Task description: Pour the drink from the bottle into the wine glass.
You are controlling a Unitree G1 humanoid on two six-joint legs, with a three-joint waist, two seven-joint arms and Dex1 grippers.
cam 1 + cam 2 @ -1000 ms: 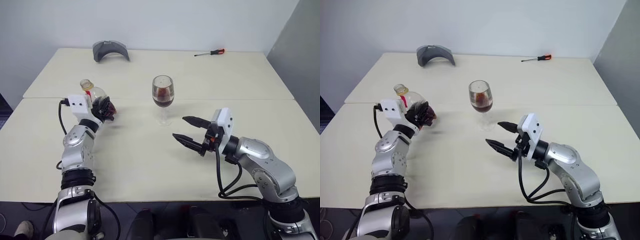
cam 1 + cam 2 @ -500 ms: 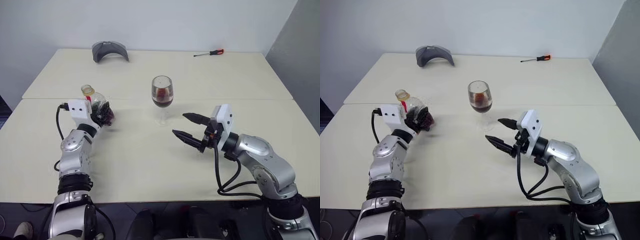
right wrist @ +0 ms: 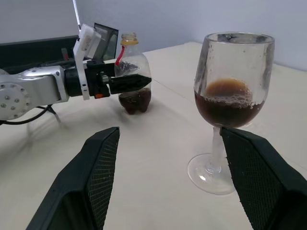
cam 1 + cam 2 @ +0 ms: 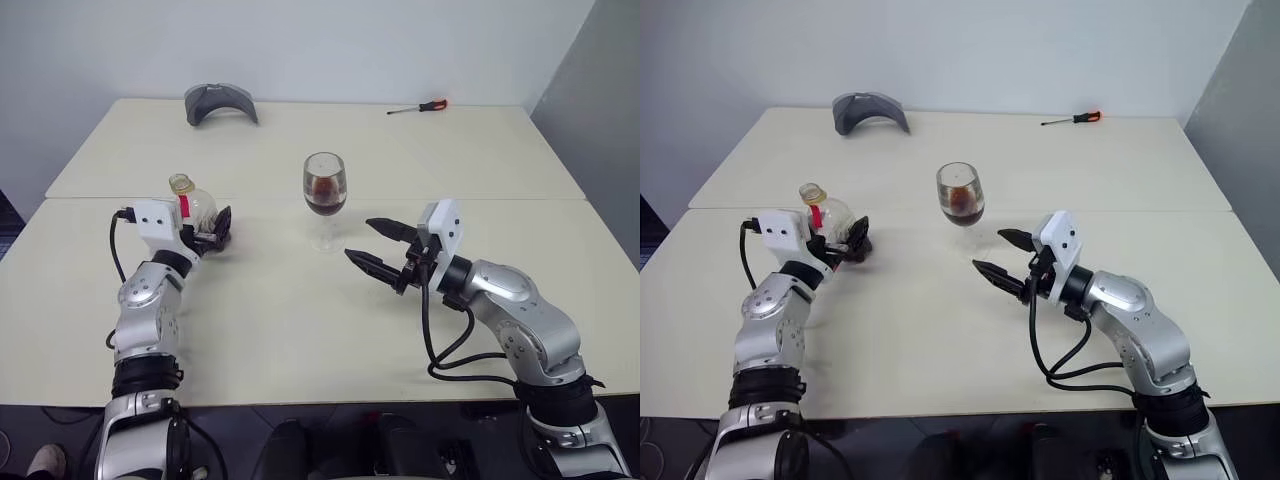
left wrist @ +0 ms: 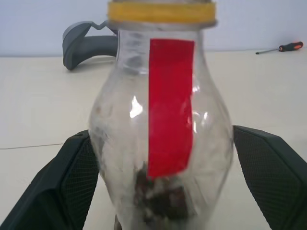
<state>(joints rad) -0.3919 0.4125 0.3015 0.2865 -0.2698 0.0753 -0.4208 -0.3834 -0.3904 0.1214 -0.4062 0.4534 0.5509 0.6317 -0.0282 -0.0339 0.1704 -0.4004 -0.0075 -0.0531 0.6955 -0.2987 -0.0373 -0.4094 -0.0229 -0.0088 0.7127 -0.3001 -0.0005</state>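
The bottle (image 4: 196, 206), clear with a red strip and a yellow ring at its neck, stands upright on the table at the left, a little dark drink (image 5: 160, 203) left in its bottom. My left gripper (image 4: 221, 229) is open, its fingers (image 5: 72, 184) on either side of the bottle's body. The wine glass (image 4: 325, 189) stands mid-table, its bowl partly full of the dark drink (image 3: 229, 106). My right gripper (image 4: 358, 240) hovers open and empty just right of the glass, pointing towards it.
A grey curved object (image 4: 220, 101) lies at the back left and a red-handled screwdriver (image 4: 421, 105) at the back right. A seam (image 4: 500, 199) crosses the cream tabletop behind the glass. The table's front edge runs near my arms.
My left gripper has opened and let go of the bottle, which went from tilted in its grip to upright on the table. The right gripper has barely shifted.
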